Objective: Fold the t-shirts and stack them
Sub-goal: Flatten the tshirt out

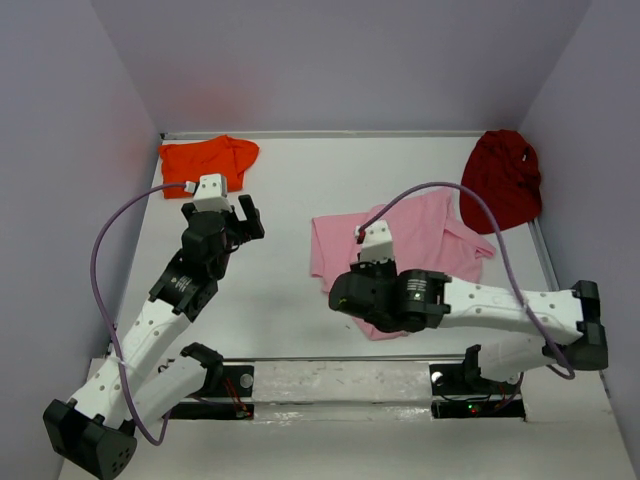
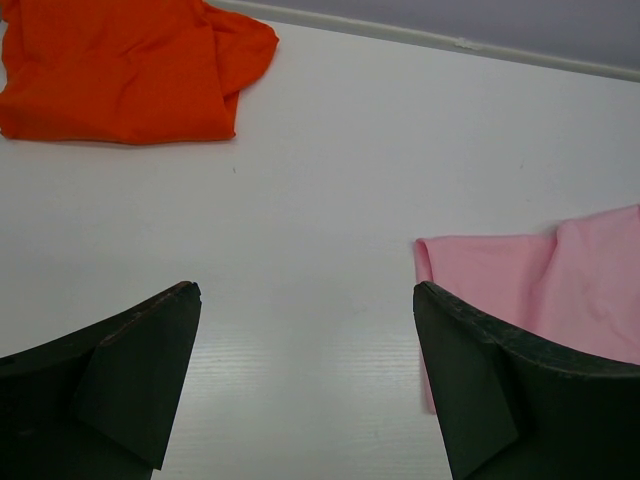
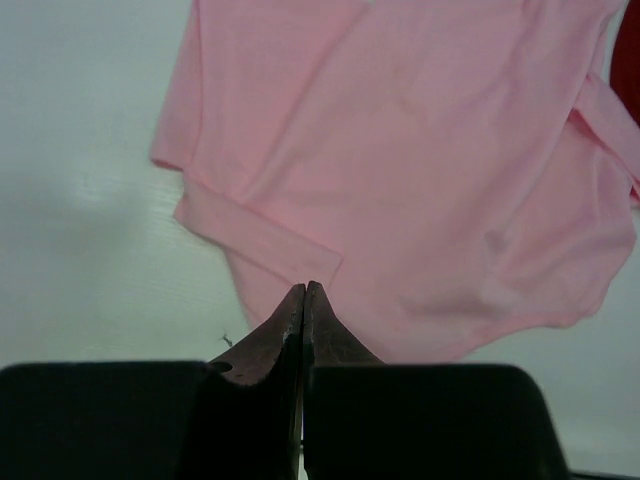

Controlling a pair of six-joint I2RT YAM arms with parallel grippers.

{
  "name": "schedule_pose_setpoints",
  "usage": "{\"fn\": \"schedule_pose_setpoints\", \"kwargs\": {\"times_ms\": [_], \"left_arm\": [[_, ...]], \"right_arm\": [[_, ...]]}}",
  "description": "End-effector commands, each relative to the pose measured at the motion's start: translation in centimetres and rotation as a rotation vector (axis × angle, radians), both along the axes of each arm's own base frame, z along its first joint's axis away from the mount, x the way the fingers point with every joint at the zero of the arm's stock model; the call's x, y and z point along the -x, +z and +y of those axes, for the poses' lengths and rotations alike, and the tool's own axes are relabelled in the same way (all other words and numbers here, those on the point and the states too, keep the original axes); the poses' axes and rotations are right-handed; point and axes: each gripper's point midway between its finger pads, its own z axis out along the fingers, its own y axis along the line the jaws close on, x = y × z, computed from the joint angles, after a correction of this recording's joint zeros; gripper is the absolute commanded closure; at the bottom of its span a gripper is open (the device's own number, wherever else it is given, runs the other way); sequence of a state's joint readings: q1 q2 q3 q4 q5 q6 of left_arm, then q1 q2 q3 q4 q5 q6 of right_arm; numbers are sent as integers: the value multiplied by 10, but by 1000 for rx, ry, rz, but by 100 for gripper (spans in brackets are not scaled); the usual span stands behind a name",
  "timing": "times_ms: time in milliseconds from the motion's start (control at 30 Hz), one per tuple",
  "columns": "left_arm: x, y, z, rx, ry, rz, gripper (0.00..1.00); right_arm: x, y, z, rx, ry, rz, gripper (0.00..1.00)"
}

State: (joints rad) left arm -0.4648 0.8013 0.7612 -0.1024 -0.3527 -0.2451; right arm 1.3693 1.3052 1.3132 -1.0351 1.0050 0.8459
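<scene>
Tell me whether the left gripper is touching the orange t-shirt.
Apart. The left wrist view shows bare table between the open left gripper and the orange t-shirt.

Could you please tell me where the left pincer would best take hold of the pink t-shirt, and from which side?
Probably the left corner of the pink t-shirt, approached from its left, low over the table. It lies flat, and that corner points across bare surface toward the open left pincer, so a thin edge is there to pinch.
</scene>
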Motion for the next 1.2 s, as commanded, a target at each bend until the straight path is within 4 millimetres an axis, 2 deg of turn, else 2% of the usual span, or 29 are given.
{"fn": "schedule_pose_setpoints", "kwargs": {"times_ms": [0,33,67,100,133,167,200,300,433,533,667,800,1000,1033,1167], "left_arm": [[-2,2,2,-2,17,-18,3],[-2,3,3,-2,22,-18,3],[-2,3,2,-1,20,-20,3],[-2,3,2,-1,22,-20,3],[-1,4,3,0,22,-23,3],[-1,4,3,-1,21,-24,3],[-1,4,3,-2,23,-23,3],[-1,4,3,-2,23,-22,3],[-1,5,3,1,23,-26,3],[-1,4,3,-1,24,-23,3],[-1,5,3,0,26,-26,3],[0,5,3,0,23,-26,3],[1,6,2,2,21,-30,3],[1,6,2,1,21,-32,3],[1,6,2,2,21,-32,3]], "right_arm": [[10,-43,14,-61,-44,88,100],[12,-58,16,-43,-49,110,91],[12,-64,17,-36,-53,119,91],[13,-71,18,-24,-56,130,73],[14,-82,17,-1,-69,138,67],[15,-84,16,-3,-75,144,62],[15,-92,17,22,-78,151,53],[16,-110,18,58,-93,167,42],[17,-131,26,80,-93,192,38],[19,-155,26,126,-106,214,32],[21,-177,24,175,-132,233,31],[24,-186,23,194,-136,250,30],[25,-199,6,256,-208,248,30],[26,-197,-2,296,-225,244,30],[20,-194,-10,340,-286,205,30]]}}
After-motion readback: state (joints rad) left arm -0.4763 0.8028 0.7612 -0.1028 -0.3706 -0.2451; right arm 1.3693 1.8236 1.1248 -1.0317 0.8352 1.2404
